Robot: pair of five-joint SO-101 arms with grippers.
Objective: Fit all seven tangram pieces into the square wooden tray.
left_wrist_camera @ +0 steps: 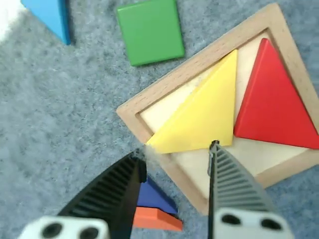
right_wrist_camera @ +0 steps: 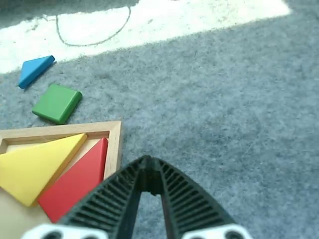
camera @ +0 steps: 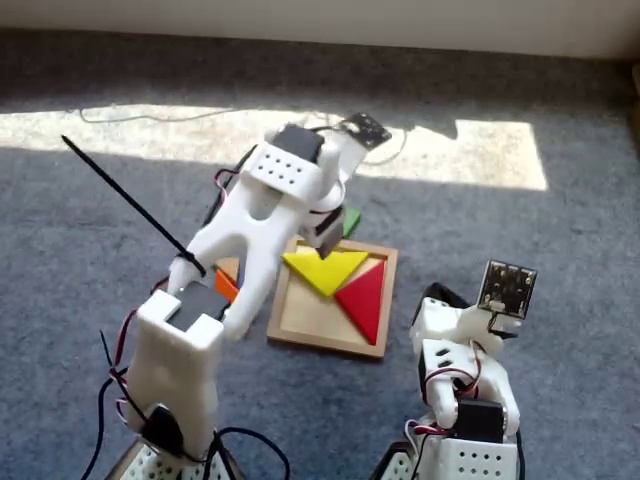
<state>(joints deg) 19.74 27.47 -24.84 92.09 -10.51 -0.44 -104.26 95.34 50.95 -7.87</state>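
Two pieces lie in the tray [left_wrist_camera: 199, 60]: the yellow triangle [left_wrist_camera: 204, 114] and the red triangle [left_wrist_camera: 271, 99]. Your left gripper [left_wrist_camera: 177, 154] hangs partly open and empty over the yellow tip, with the green square [left_wrist_camera: 149, 31] just past the rim ahead. The right gripper [right_wrist_camera: 149, 172] is closed, empty and farther off. The left wrist view adds an orange piece [left_wrist_camera: 154, 219] that the right wrist view misses.

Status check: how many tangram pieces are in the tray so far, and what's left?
Done: red triangle and yellow triangle lie in the tray, though the yellow's corner seems to ride on the rim. In hand: nothing; left gripper hovers open over that corner, right gripper shut above carpet. Left: at least the green square, light blue triangle, dark blue triangle and orange piece, all outside the tray.
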